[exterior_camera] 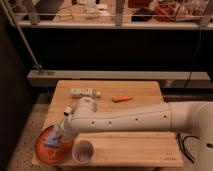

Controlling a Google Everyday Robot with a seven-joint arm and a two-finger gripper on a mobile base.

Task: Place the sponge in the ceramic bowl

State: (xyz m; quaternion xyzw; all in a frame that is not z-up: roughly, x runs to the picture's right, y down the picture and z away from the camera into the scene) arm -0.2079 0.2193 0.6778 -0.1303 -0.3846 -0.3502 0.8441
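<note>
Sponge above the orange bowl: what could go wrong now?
The gripper is shut on the sponge, low over the ceramic bowl.
1. The bowl sits right at the front left corner of the table. Pressing down on its rim might tip it off.
2. The white cup stands close beside the bowl and under the arm. A sideways swing could knock it over.

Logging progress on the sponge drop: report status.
Gripper shut on sponge, low over ceramic bowl. Sponge not yet released. White cup close beside bowl, not blocking.
</note>
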